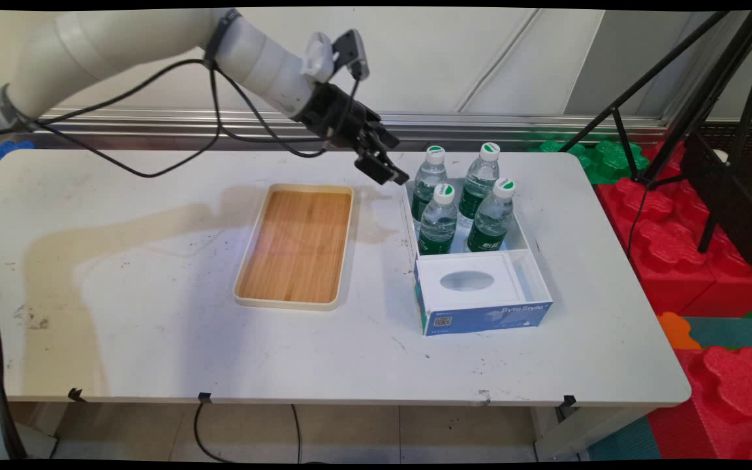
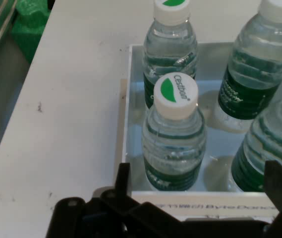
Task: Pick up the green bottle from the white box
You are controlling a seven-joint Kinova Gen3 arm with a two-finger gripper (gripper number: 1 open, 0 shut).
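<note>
My gripper (image 1: 386, 171) hangs open in the air just left of the far end of a white-and-blue box (image 1: 487, 316). Nothing is between its fingers. Several clear water bottles with green labels and white caps stand upright in the box's far half. The far-left bottle (image 1: 429, 176) is nearest the fingertips and is not touched. In the hand view the open gripper (image 2: 200, 181) frames one bottle (image 2: 174, 144) from above, with another bottle (image 2: 170, 44) behind it and two more at the right. The box's near half has a white insert with an oval hole (image 1: 466, 281).
An empty wooden tray (image 1: 297, 245) with a cream rim lies left of the box, mid-table. Red foam blocks (image 1: 696, 261) and green ones (image 1: 604, 156) sit beyond the table's right edge, with a black tripod (image 1: 709, 98) over them. Black cables hang under the arm.
</note>
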